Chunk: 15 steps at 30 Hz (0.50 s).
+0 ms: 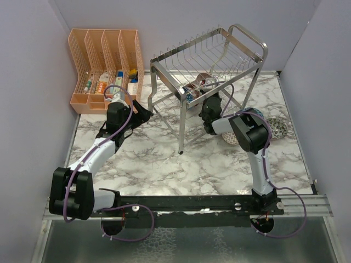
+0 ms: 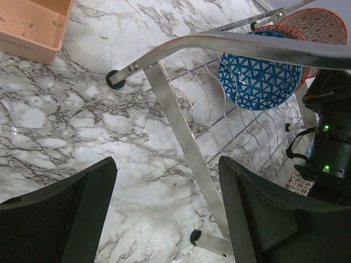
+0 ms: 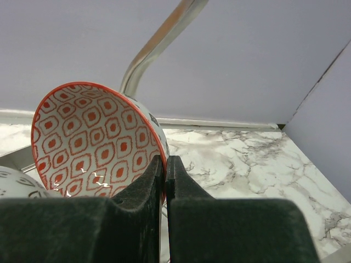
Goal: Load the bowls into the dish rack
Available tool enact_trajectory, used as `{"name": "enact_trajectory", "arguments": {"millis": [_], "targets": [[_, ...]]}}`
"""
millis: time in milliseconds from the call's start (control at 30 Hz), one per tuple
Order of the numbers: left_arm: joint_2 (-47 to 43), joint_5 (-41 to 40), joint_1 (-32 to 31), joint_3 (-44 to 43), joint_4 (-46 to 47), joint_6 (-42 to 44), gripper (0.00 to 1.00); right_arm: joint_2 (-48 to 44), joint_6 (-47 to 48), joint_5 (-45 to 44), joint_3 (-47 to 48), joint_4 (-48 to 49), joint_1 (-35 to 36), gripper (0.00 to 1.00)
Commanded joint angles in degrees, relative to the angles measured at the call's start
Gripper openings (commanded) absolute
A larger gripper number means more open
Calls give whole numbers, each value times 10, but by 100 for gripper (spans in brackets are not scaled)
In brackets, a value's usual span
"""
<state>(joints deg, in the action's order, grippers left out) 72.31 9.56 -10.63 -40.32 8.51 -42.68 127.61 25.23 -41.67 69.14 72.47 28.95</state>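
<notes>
The right tool (image 3: 166, 178) is closed tight on the rim of a red bowl (image 3: 93, 137), its two dark pads pinching the edge from either side. The bowl stands on its edge inside the lower tier of the dish rack (image 1: 181, 112), its patterned hollow facing the wrist camera. Just beside it, a blue bowl (image 2: 258, 76) stands upright among the wires of the same tier. At the lower left of the right wrist view I can see the edge of another pale bowl, too little of it to tell more.

The left tool (image 2: 167, 164) hangs with its pads wide apart and nothing between them, well above the table (image 1: 153, 159), near the rack's front leg. A greyish bowl (image 1: 277, 127) lies on the table right of the rack, with a second bowl (image 1: 230, 137) close by, partly hidden under the right arm. An orange organiser (image 1: 104, 60) stands at the far left.
</notes>
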Motion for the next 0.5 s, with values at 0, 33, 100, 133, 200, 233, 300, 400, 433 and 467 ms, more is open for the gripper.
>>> {"name": "enact_trajectory", "arguments": {"millis": [0, 33, 100, 133, 200, 233, 300, 400, 433, 467], "targets": [[2, 5, 0, 5, 18, 3, 77, 7, -14, 42, 13, 0, 7, 1], [2, 5, 0, 5, 18, 3, 77, 9, -13, 43, 14, -1, 7, 1], [0, 4, 0, 5, 17, 2, 77, 13, -14, 47, 16, -6, 10, 1], [0, 3, 0, 5, 17, 3, 77, 17, -12, 47, 18, -8, 12, 1], [1, 3, 0, 5, 17, 3, 77, 23, -6, 44, 22, -9, 15, 1], [1, 3, 0, 4, 17, 3, 77, 27, -3, 42, 24, -8, 17, 1], [1, 3, 0, 5, 17, 3, 77, 31, 6, 42, 23, -5, 20, 1], [2, 3, 0, 6, 18, 3, 77, 38, 22, 40, 22, 1, 26, 1], [2, 3, 0, 6, 18, 3, 77, 39, 26, 40, 22, 2, 28, 1], [2, 3, 0, 6, 18, 2, 77, 40, 29, 38, 22, 3, 29, 1]]}}
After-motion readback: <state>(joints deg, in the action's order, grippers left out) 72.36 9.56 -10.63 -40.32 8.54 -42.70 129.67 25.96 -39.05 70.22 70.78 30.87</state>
